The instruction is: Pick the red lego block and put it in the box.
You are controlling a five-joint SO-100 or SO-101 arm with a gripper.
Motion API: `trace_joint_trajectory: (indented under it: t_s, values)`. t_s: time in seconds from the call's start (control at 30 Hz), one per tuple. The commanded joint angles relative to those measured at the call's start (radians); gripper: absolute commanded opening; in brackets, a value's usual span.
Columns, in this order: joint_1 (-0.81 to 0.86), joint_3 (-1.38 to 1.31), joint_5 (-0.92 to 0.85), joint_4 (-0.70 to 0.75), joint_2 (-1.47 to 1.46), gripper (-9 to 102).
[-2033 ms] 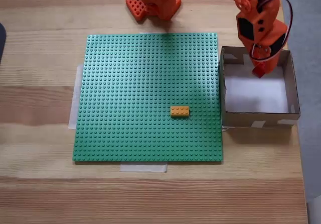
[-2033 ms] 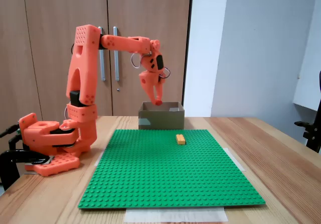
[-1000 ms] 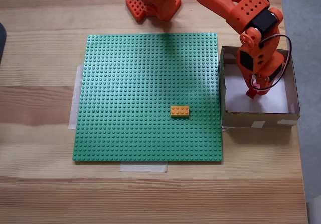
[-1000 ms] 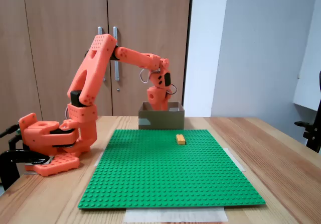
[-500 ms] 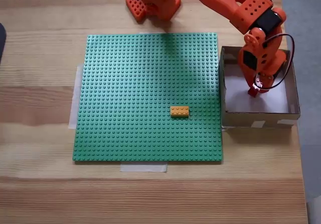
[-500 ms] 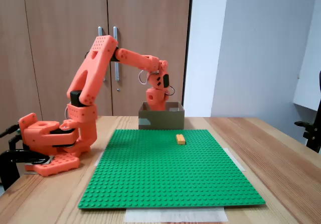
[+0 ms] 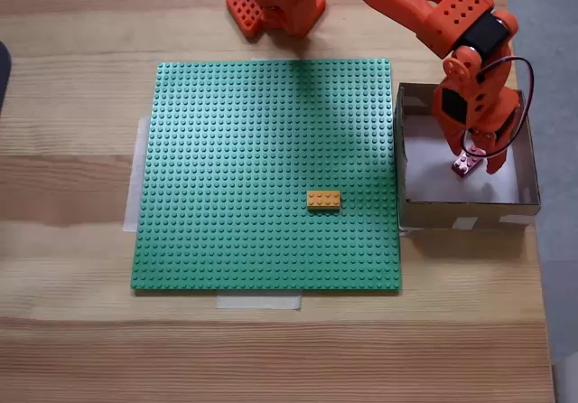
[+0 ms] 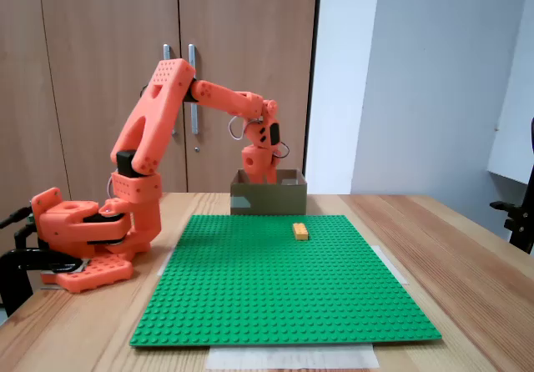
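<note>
The claw (image 7: 477, 163) hangs inside the box (image 7: 400, 164), which sits on the desk (image 7: 72, 78) at the 3 o'clock side of the green baseplate (image 7: 235, 150) in the top-down fixed view. Its two fingers are spread apart now, with the red brick (image 7: 466, 162) lying between them, studs up, over the white floor of the box. I cannot tell whether the brick already rests on that floor or is in contact with one finger; the gap on either side is too small to read. In the side-on fixed view the claw (image 8: 260, 174) dips below the rim of the box (image 8: 269, 198), so the tips and the brick are hidden there by the cardboard wall.

As a judgement, the task is nearly complete: the brick has been carried to the box and the grip looks released, so picking and transport are done. What seems left is for the brick to settle on the floor, if it has not yet, and for the arm to lift out without dragging it along or catching the wall toward 3 o'clock, which stands near the outer finger.

The orange brick (image 7: 324, 201) sits untouched on the baseplate, toward 5 o'clock from its centre, well apart from the box, and plays no part here.
</note>
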Motion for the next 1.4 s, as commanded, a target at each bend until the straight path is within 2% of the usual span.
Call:
trace_joint_trajectory:
  t_s: [0.0,0.9,1.17,1.37]
  values:
    - [0.015,-0.005,0.003,-0.015,0.078,21]
    - [0.000,0.167,0.064,-0.120,0.407,10]
    - [0.026,0.207,0.077,-0.141,0.551,-1]
    - [0.063,0.295,0.104,-0.178,0.698,-1]
